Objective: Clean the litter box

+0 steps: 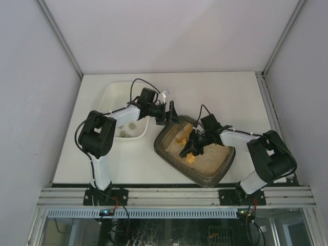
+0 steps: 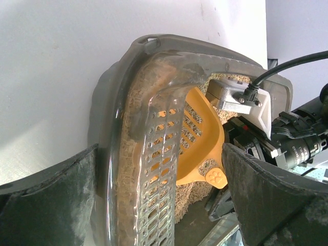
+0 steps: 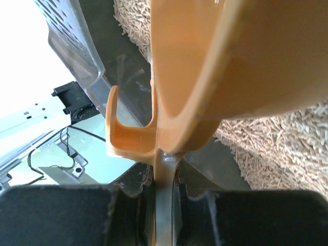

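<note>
The dark brown-olive litter box [image 1: 205, 166] lies askew at mid-table with tan litter [image 1: 212, 156] inside. My right gripper [image 1: 199, 143] is over the litter and shut on the handle of an orange slotted scoop [image 1: 182, 136]. In the right wrist view the scoop [image 3: 230, 66] fills the frame and its thin handle is pinched in my right gripper [image 3: 164, 205]. My left gripper [image 1: 171, 114] is open at the box's far left corner. In the left wrist view, the left gripper's [image 2: 160, 151] fingers stand wide on either side of the box's rim [image 2: 115, 128], near the scoop [image 2: 202, 138].
A white tray [image 1: 115, 92] with a few small grey lumps [image 1: 128, 128] stands left of the litter box, under the left arm. A slotted clear panel [image 2: 159, 179] runs along the box's inside wall. The metal rail [image 1: 174, 197] borders the near edge.
</note>
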You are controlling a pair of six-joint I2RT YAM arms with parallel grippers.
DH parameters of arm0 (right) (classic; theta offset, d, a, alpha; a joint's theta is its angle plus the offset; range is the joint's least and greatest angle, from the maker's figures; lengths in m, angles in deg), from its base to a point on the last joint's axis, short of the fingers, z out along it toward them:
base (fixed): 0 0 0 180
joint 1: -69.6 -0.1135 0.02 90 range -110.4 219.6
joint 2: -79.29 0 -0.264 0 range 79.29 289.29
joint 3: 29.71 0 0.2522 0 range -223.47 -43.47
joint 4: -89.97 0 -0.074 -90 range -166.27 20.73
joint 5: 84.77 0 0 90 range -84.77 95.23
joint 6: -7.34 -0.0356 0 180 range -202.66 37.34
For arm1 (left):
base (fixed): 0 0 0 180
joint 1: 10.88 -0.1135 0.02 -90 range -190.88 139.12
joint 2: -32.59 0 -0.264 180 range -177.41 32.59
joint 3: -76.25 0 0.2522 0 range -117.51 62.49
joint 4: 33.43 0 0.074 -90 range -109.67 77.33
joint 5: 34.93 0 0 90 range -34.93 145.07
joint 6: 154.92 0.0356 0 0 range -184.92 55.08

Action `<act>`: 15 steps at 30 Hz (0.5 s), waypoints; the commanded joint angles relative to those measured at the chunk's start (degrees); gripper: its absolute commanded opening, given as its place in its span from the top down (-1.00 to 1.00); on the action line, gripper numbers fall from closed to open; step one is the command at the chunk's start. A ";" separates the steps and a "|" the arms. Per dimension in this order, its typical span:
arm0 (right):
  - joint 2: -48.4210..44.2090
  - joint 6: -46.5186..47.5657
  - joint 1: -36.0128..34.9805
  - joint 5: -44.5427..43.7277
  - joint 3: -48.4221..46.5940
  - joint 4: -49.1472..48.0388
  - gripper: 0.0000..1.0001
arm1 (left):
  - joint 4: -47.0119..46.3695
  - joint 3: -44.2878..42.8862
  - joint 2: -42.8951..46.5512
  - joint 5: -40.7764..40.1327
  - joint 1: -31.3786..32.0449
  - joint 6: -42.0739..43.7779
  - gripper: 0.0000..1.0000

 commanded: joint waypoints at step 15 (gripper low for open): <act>3.57 -5.59 -2.25 -2.20 4.96 -23.79 1.00 | -2.05 1.16 2.29 7.80 1.30 -1.82 -0.99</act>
